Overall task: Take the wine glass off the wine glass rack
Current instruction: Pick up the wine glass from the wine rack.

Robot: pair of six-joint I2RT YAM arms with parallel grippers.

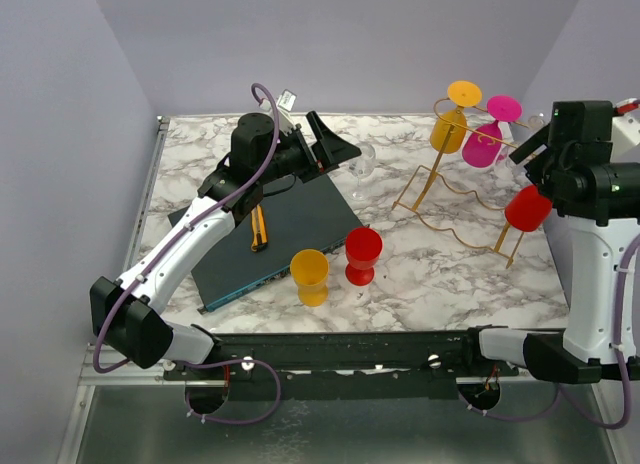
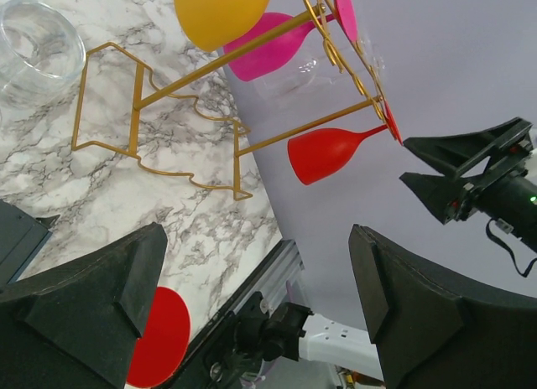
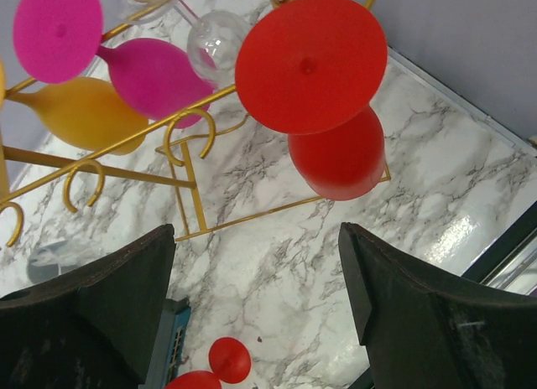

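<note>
Marble table (image 1: 430,279), wine glass rack (image 2: 137,112) near right edge, right gripper (image 3: 256,231) alongside

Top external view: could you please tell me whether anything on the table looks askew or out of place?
The dark board lies skewed on the table, with an orange tool loose on it. A clear glass sits off the rack by the board's far corner; it stands upright. Nothing looks spilled or broken.

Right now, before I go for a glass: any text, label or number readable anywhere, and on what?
None can be read.
The small white tag by the left arm: a dark mark, too small to read.
The wine glass rack and the hanging red glass show no print.
</note>
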